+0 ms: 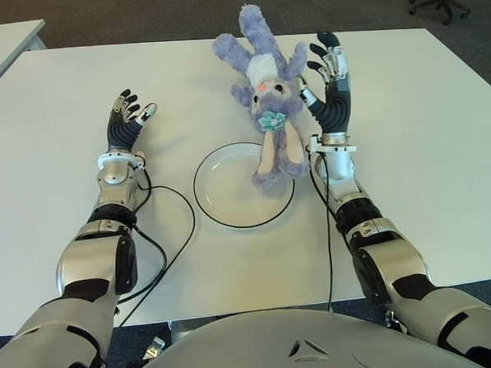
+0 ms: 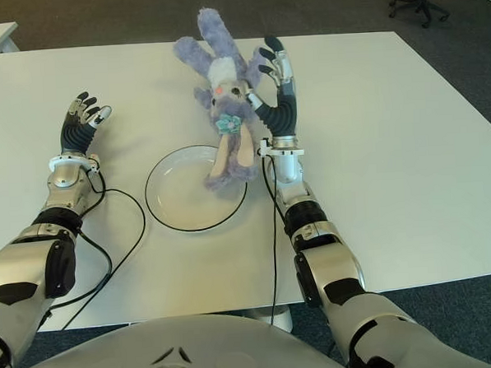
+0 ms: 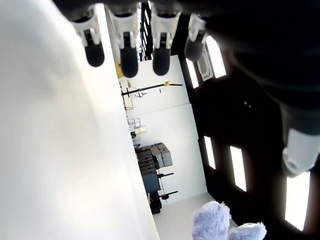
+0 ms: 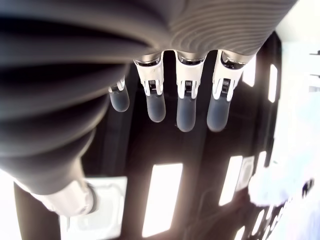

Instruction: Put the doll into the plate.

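Left eye view, we list: doll (image 1: 267, 100), lavender plush rabbit with teal bow, ears lying over the far rim of the plate (image 1: 222, 203), body on the white counter (image 1: 424, 133). Our right hand (image 1: 329, 85) stands just beside it, fingers spread, holding nothing; our left hand (image 1: 127, 120), left of the plate, likewise open.

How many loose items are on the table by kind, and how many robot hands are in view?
Doll, purple plush rabbit, ears lying over the plate's rim: 1
Plate, white with a dark rim: 1
Robot hands, both open and empty, left hand left of the plate and right hand beside the doll: 2
Total: 4
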Controlling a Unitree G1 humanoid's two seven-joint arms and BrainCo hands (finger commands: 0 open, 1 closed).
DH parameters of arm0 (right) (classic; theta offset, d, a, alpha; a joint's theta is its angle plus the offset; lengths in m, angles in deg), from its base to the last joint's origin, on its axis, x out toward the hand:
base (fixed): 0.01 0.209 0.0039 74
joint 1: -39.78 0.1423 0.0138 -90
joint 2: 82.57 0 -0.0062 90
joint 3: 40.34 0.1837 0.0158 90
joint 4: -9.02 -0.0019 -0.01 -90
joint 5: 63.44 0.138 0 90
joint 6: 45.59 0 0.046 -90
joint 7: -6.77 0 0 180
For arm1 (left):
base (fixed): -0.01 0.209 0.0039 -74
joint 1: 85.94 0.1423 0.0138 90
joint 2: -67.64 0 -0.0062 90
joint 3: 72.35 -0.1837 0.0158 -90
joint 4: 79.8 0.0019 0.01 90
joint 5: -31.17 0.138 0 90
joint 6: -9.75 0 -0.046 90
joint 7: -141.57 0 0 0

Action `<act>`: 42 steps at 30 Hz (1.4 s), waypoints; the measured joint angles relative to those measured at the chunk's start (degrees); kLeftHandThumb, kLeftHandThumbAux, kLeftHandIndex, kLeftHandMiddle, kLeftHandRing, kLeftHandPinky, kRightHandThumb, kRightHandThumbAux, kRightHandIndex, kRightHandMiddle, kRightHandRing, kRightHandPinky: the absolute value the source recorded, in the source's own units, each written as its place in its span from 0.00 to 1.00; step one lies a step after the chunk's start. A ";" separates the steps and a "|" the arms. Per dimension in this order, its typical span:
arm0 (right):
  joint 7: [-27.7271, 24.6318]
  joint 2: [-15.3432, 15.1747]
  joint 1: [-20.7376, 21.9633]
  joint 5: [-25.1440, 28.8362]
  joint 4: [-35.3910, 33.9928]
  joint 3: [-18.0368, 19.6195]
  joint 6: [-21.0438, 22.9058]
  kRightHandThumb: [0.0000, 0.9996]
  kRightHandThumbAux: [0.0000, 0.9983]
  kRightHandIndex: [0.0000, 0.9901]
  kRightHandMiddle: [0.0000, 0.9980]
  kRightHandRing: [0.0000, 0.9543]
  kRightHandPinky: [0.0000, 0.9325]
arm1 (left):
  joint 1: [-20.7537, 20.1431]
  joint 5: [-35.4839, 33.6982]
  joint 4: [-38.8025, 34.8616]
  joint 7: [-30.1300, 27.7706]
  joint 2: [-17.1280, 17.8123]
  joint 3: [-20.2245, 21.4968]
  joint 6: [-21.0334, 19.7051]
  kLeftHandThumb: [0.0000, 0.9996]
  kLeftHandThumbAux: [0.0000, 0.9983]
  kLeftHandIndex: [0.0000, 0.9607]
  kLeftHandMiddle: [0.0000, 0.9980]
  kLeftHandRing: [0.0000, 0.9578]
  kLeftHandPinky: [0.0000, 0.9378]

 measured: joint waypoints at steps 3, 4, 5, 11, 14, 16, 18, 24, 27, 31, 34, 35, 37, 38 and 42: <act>-1.07 0.31 -0.10 2.46 0.28 2.04 -0.03 0.40 0.73 0.03 0.11 0.16 0.24 | 0.02 0.00 -0.06 0.00 0.00 0.00 0.00 0.00 0.56 0.00 0.12 0.12 0.11; -1.41 0.43 -0.14 3.20 0.35 2.75 -0.05 0.36 0.72 0.03 0.11 0.16 0.24 | 0.02 0.00 -0.06 0.00 0.00 0.01 0.00 0.00 0.56 0.00 0.12 0.12 0.11; -1.71 0.55 -0.20 4.02 0.40 3.43 -0.09 0.34 0.72 0.03 0.11 0.16 0.24 | 0.02 0.00 -0.08 0.00 0.00 0.00 0.00 0.00 0.56 0.00 0.12 0.12 0.11; -2.48 1.14 -0.48 7.57 0.59 6.74 -0.70 0.18 0.68 0.03 0.11 0.17 0.24 | 0.04 0.00 -0.10 0.00 0.00 0.02 0.00 0.00 0.56 0.00 0.12 0.12 0.10; -2.58 1.46 -0.52 9.09 0.87 8.45 -0.73 0.11 0.68 0.04 0.13 0.18 0.22 | 0.05 0.00 -0.12 0.00 0.00 0.02 0.00 0.00 0.56 0.00 0.12 0.13 0.10; -2.43 1.54 -0.52 9.63 1.02 9.27 -0.73 0.10 0.68 0.05 0.13 0.18 0.23 | 0.05 0.00 -0.14 0.00 0.00 0.01 0.00 0.00 0.56 0.00 0.12 0.13 0.10; -2.46 1.55 -0.51 9.76 1.08 9.86 -0.76 0.09 0.69 0.05 0.14 0.19 0.23 | 0.05 0.00 -0.16 0.00 0.00 0.01 0.00 0.00 0.55 0.00 0.12 0.13 0.11; -2.38 1.62 -0.51 9.71 1.15 10.79 -0.76 0.09 0.69 0.06 0.14 0.19 0.22 | 0.06 -0.01 -0.23 0.00 0.00 0.01 0.00 0.00 0.55 0.00 0.12 0.13 0.11; -2.38 1.60 -0.51 9.71 1.19 11.29 -0.76 0.09 0.68 0.06 0.13 0.18 0.20 | 0.07 -0.01 -0.30 0.00 0.00 0.01 0.00 0.00 0.56 0.00 0.13 0.13 0.11; -2.38 1.53 -0.51 9.71 1.21 12.09 -0.76 0.10 0.69 0.06 0.13 0.18 0.21 | 0.08 -0.03 -0.42 0.00 0.00 0.02 0.00 0.00 0.55 0.00 0.12 0.12 0.11; -2.35 1.48 -0.51 9.71 1.27 12.64 -0.76 0.12 0.69 0.06 0.12 0.18 0.21 | 0.09 -0.04 -0.47 0.00 0.00 0.02 0.00 0.00 0.55 0.00 0.12 0.12 0.11; -2.34 1.45 -0.51 9.71 1.32 12.74 -0.76 0.12 0.69 0.06 0.12 0.18 0.21 | 0.09 -0.04 -0.47 0.00 0.00 0.02 0.00 0.00 0.55 0.00 0.12 0.13 0.11; -2.31 1.39 -0.50 9.70 1.39 12.86 -0.76 0.13 0.69 0.06 0.12 0.17 0.21 | 0.10 -0.04 -0.48 0.00 0.00 0.02 0.00 0.00 0.55 0.00 0.12 0.13 0.11; -2.25 1.34 -0.50 9.69 1.42 12.89 -0.76 0.16 0.70 0.06 0.11 0.17 0.22 | 0.10 -0.04 -0.49 0.00 0.00 0.02 0.00 0.00 0.55 0.00 0.13 0.13 0.11; -1.71 1.16 -0.50 9.48 1.56 12.96 -0.79 0.19 0.71 0.06 0.10 0.16 0.21 | 0.11 -0.04 -0.51 0.00 0.00 0.04 0.00 0.00 0.55 0.00 0.13 0.14 0.10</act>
